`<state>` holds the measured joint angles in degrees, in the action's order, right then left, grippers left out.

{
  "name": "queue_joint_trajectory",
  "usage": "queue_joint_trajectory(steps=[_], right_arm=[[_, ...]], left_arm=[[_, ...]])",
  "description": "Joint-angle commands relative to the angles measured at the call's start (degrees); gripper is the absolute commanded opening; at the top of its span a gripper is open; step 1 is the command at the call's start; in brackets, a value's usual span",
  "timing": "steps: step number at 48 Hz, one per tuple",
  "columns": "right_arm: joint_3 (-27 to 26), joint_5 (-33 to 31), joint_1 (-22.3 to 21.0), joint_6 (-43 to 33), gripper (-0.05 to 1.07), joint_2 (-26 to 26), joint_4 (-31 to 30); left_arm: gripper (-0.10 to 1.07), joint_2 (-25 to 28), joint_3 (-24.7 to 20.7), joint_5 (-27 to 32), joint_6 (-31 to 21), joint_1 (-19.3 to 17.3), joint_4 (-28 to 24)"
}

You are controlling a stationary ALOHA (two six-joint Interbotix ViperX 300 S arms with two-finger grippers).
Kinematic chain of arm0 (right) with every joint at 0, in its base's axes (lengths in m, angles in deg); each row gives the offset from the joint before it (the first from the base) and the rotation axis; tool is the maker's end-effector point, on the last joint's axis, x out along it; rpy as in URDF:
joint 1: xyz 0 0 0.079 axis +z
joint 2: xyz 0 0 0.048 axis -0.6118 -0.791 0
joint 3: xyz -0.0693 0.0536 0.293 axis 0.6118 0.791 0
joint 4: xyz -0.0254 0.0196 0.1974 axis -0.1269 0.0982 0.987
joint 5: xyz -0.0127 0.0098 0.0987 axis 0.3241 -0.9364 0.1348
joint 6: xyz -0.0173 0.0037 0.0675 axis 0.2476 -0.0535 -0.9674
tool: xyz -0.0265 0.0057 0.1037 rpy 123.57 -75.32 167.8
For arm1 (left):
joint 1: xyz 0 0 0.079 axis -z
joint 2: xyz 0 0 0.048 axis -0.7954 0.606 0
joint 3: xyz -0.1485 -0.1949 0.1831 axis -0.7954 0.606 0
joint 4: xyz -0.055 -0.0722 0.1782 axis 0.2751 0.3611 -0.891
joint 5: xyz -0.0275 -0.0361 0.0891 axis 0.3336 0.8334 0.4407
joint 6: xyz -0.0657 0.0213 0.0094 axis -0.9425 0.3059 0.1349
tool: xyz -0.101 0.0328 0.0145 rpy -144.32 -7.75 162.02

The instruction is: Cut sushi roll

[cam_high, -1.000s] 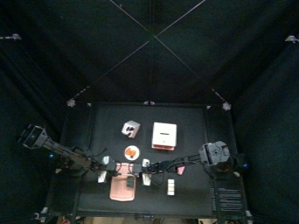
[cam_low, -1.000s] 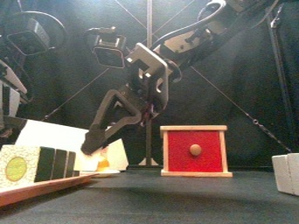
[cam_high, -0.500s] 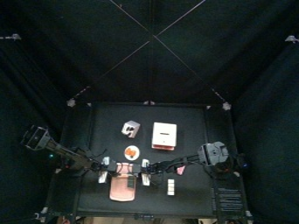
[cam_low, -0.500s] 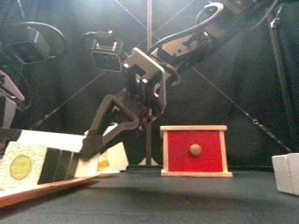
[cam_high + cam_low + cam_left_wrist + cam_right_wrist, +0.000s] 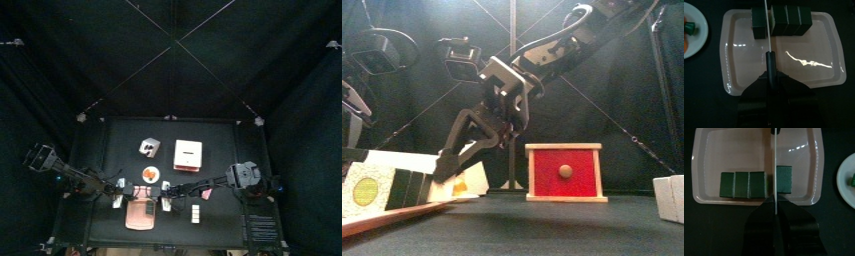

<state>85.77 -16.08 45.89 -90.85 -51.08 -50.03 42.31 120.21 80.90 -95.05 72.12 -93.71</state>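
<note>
Right wrist view: right gripper [image 5: 773, 204] has its jaws pinched narrow on a thin pale blade [image 5: 773, 158], which runs straight out over the pink rectangular plastic board [image 5: 711, 148]. The blade sits in the gap between one loose slice and the rest of the dark green sushi roll [image 5: 751, 184]. The roll lies along one edge of the board, and its larger part already shows slice lines. The blade is square to the roll's length, probably so the slices come off even. Left wrist view: left gripper [image 5: 769, 71] also has its jaws drawn narrow, on a thin straight tool [image 5: 766, 35] that reaches into the gap beside the end piece of the roll. Can't tell what this tool is or whether it touches the roll; my guess is it is the handle end of the same knife. The grippers come at the board from opposite sides, so neither blocks the other. A round orange-and-white dish [image 5: 689, 30] sits just off the board. Front view shows the right arm reaching across and down to the board at the near left, with a red square wooden box [image 5: 564, 172] and a small white block [image 5: 669, 198] well apart from the work. Judgement: the cut is partway through, with one slice freed. Risk is the loose slice tipping or sticking to the blade when it lifts.
</note>
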Motion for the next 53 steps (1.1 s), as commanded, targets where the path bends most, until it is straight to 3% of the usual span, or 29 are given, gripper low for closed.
queue_joint_trajectory(steps=[1, 24, 45, 53], right_arm=[[-0.18, -0.88, -0.35, 0.26, 0.37, 2.2, -0.09], [-0.7, -1.14, -0.7, 0.26, 0.37, 3.78, -1.32], [-0.18, -1.14, -0.35, 0.26, 0.37, 7.82, -3.08], [-0.18, -1.23, 0.09, 0.26, 0.37, 8.09, -3.16]], left_arm=[[0.42, -1.05, -0.26, 0.35, 0.09, -0.97, -0.97], [0.42, -4.13, -0.35, 0.88, 0.26, -2.2, -1.67], [0.42, -13.45, -0.26, 2.55, 0.18, -1.58, -2.55], [0.42, -13.8, -0.18, 2.29, 0.09, -1.41, -2.55]])
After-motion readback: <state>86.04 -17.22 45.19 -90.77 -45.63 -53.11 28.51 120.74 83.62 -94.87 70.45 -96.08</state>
